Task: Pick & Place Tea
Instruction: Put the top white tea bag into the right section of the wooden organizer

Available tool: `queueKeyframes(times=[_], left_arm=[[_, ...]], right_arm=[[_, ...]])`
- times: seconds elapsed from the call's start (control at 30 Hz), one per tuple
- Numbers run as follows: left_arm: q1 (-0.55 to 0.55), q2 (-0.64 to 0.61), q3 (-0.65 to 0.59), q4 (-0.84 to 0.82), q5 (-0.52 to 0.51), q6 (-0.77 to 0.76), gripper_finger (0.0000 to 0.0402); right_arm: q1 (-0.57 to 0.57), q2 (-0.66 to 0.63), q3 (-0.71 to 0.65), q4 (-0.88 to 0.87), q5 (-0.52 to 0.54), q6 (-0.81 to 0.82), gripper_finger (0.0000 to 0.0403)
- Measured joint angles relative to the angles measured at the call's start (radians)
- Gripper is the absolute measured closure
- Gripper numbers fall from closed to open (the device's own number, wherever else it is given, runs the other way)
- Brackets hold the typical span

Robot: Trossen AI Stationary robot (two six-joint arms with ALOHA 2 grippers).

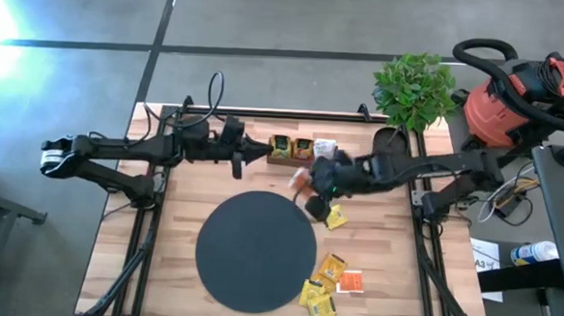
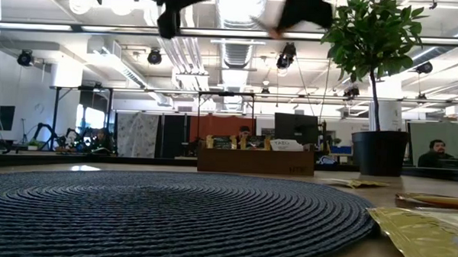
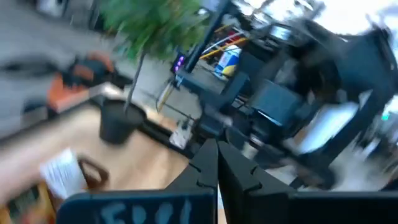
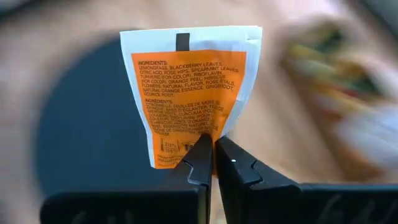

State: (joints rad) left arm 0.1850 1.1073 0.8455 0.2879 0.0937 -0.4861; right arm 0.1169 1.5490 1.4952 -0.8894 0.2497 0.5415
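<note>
The right gripper (image 4: 213, 151) pinches a flat orange paper sachet (image 4: 186, 99) above the ribbed black disc (image 1: 256, 250); left gripper (image 3: 217, 163) fingers pressed together, on a pale plank table (image 1: 173, 201).

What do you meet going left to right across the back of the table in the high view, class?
Left gripper, jaws shut and empty → wooden tray holding sachets → right gripper, jaws shut on an orange sachet → potted plant.
</note>
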Motion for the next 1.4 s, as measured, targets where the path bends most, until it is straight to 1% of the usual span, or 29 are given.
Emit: queueKeyframes(times=[0.13,0.27,0.4,0.47,0.53,0.6,0.67,0.77,0.83,0.97,1.07,1.17,1.27,1.4], left_arm=[[-0.058,-0.001,0.058,-0.001,-0.004,0.25,0.0396],[-0.129,-0.001,0.123,-0.06,-0.051,0.411,0.0396],[-0.192,-0.001,0.201,-0.232,-0.115,0.532,0.0396],[-0.215,0.002,0.255,-0.35,-0.118,0.555,0.0396],[-0.227,0.015,0.326,-0.485,-0.104,0.561,0.0396],[-0.232,0.041,0.398,-0.612,-0.109,0.561,0.0396],[-0.232,0.076,0.47,-0.703,-0.132,0.545,0.0396],[-0.232,0.136,0.563,-0.778,-0.164,0.547,0.0379],[-0.236,0.17,0.605,-0.78,-0.18,0.58,0.0355],[-0.254,0.235,0.657,-0.797,-0.179,0.681,0.0299],[-0.278,0.261,0.674,-0.799,-0.18,0.761,0.0274],[-0.31,0.265,0.676,-0.787,-0.179,0.831,0.0267],[-0.325,0.256,0.674,-0.773,-0.17,0.837,0.0266],[-0.324,0.252,0.674,-0.745,-0.11,0.828,0.0266]], right_arm=[[-0.067,-0.067,-0.084,0.31,-0.34,-0.02,0.039],[-0.141,-0.11,-0.172,0.546,-0.654,0.046,0.039],[-0.189,-0.119,-0.274,0.837,-1.007,0.195,0.039],[-0.2,-0.114,-0.322,0.99,-1.124,0.307,0.039],[-0.208,-0.108,-0.37,1.122,-1.198,0.416,0.039],[-0.211,-0.088,-0.409,1.218,-1.237,0.5,0.039],[-0.211,-0.08,-0.446,1.263,-1.255,0.558,0.039],[-0.209,-0.065,-0.471,1.3,-1.27,0.592,0.039],[-0.209,-0.06,-0.475,1.3,-1.272,0.595,0.039],[-0.21,-0.06,-0.478,1.308,-1.272,0.579,0.039],[-0.209,-0.061,-0.47,1.346,-1.272,0.577,0.039],[-0.209,-0.064,-0.454,1.355,-1.271,0.567,0.039],[-0.21,-0.063,-0.443,1.352,-1.268,0.551,0.039],[-0.216,-0.063,-0.44,1.353,-1.268,0.551,0.039]])
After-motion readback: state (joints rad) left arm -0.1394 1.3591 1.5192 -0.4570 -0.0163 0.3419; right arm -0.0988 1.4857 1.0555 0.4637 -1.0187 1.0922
